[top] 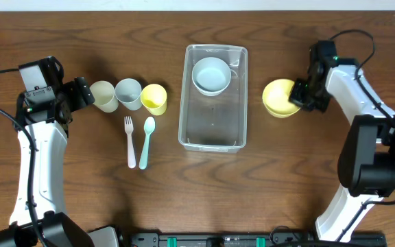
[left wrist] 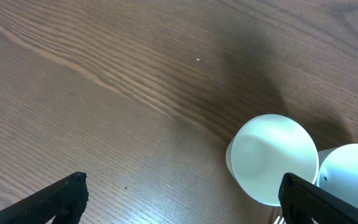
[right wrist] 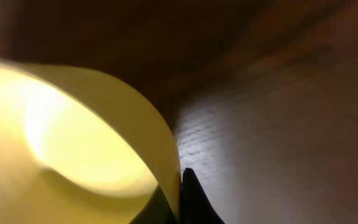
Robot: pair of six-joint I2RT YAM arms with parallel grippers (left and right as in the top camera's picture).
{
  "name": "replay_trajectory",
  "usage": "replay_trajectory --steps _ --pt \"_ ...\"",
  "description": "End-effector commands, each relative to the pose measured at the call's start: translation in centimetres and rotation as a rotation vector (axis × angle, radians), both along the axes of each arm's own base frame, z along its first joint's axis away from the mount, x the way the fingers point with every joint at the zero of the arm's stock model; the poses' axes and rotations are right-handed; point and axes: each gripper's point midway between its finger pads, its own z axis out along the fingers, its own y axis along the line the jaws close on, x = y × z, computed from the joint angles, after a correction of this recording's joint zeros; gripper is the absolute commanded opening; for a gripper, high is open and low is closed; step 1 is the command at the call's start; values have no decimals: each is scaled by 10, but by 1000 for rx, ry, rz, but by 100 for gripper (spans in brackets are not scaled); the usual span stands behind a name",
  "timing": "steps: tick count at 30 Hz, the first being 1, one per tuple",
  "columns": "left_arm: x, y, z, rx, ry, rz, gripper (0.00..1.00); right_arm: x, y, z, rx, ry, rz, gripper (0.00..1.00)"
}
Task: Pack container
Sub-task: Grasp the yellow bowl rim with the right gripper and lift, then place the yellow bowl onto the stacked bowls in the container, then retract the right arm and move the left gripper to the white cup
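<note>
The clear plastic container (top: pixel 213 96) stands at the table's middle with a pale blue bowl (top: pixel 211 74) inside its far end. My right gripper (top: pixel 300 92) is shut on the rim of a yellow bowl (top: pixel 278 98) to the container's right; in the right wrist view the bowl's wall (right wrist: pixel 73 130) sits pinched between the fingers (right wrist: pixel 180 199). My left gripper (top: pixel 81 92) is open and empty, just left of a cream cup (top: pixel 103 95). In the left wrist view that cup (left wrist: pixel 272 158) lies by the right finger's tip.
A pale blue cup (top: pixel 128 93) and a yellow cup (top: pixel 154 99) stand in a row right of the cream cup. A white fork (top: pixel 130 141) and a teal spoon (top: pixel 147 141) lie in front of them.
</note>
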Motion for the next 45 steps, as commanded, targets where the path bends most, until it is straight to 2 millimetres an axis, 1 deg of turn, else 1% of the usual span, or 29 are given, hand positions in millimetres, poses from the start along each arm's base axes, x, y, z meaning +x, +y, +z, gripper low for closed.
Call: replay_trajectory --steps 1,3,5,6,8,9,10,11,13,16,18,21,24,26,27,29,30,32,33,34,35,37,38,39,40,41,43,45 --pt "2 4 6 17 -6 -1 98 45 5 113 -62 -295 23 1" --pt "2 4 6 17 -6 -1 98 61 24 165 -52 -428 60 1" --pt "2 4 6 17 -6 -1 98 72 47 205 -34 -533 110 1" --pt "2 4 6 17 -6 -1 98 75 61 219 -24 -575 135 1" --pt "2 4 6 17 -6 -1 98 80 88 231 -3 -628 184 1" --pt "2 4 6 17 -6 -1 98 81 101 230 6 -636 207 1" --pt "2 4 6 17 -6 -1 98 83 117 221 15 -626 237 1" --pt "2 4 6 17 -6 -1 98 83 128 212 25 -610 259 1" --pt "2 4 6 17 -6 -1 98 84 153 182 53 -548 298 1" --pt "2 4 6 17 -6 -1 98 82 190 130 104 -435 373 1" --pt "2 4 6 17 -6 -1 98 81 207 98 117 -374 408 1" --pt "2 4 6 17 -6 -1 98 83 217 61 107 -320 435 1" --pt "2 4 6 17 -6 -1 98 85 220 40 114 -289 443 1" --pt "2 4 6 17 -6 -1 98 84 226 33 141 -279 479 1" --pt "2 4 6 17 -6 -1 98 84 228 33 151 -280 494 4" --pt "2 4 6 17 -6 -1 98 84 232 35 155 -291 518 30" --pt "2 4 6 17 -6 -1 98 86 232 38 155 -302 521 35" --pt "2 4 6 17 -6 -1 98 91 230 54 158 -335 515 43" --pt "2 4 6 17 -6 -1 98 94 226 66 158 -358 507 49" --pt "2 4 6 17 -6 -1 98 96 222 80 159 -379 498 50" --pt "2 4 6 17 -6 -1 98 98 212 98 153 -407 481 53" --pt "2 4 6 17 -6 -1 98 101 189 128 128 -447 431 57" --pt "2 4 6 17 -6 -1 98 102 170 142 101 -464 390 59" --pt "2 4 6 17 -6 -1 98 101 146 156 70 -478 341 63" --pt "2 4 6 17 -6 -1 98 99 130 164 52 -479 305 66" --pt "2 4 6 17 -6 -1 98 95 104 171 28 -470 247 67" --pt "5 5 8 20 -20 -1 98 85 61 178 7 -440 152 68" --pt "10 5 13 15 -54 10 98 72 15 176 -3 -384 35 68"
